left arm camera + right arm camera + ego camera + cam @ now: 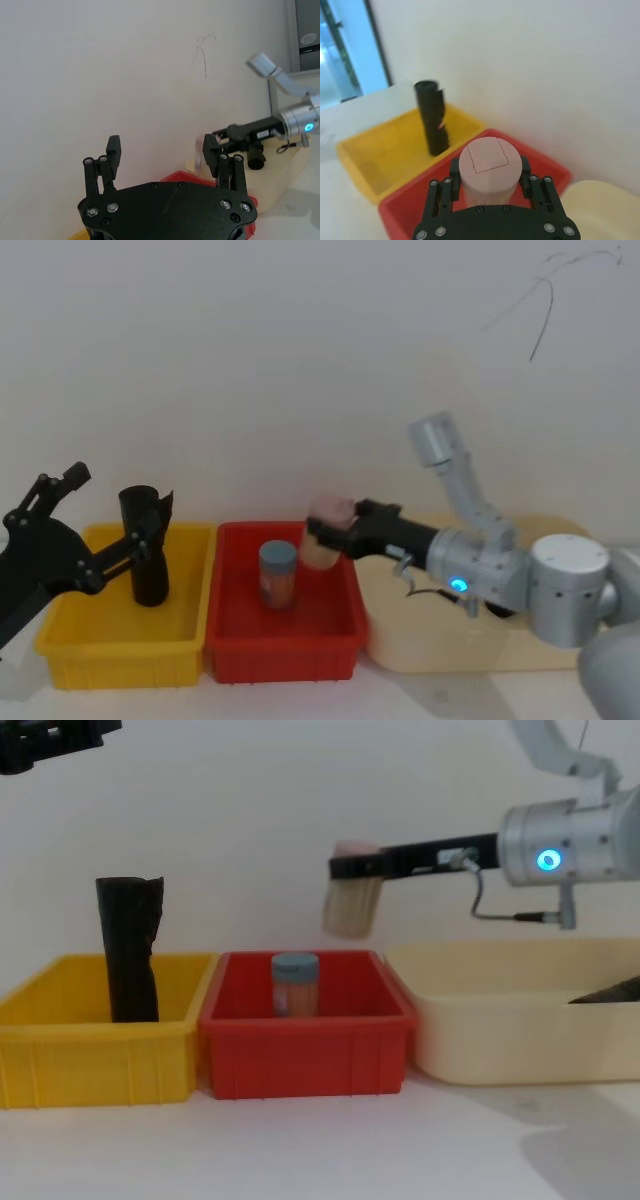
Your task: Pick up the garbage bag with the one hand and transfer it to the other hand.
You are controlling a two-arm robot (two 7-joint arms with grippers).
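The black bag (145, 545) stands rolled up in the yellow bin (70, 660), so a claw can grab it from the side. The left claw (130, 552) sits wide open clear of it, not squeezing. The right claw (330, 530) grips a pink cup (325, 530) above the red bin (340, 650), right of the yellow one. A white wall (300, 360) is behind.

Soft, even light washed the white wall (300, 340), leaving only faint shadows on the bench (560, 1150). All views looked slightly hazy; in the right wrist view a window (345, 50) glowed bluish and overexposed.
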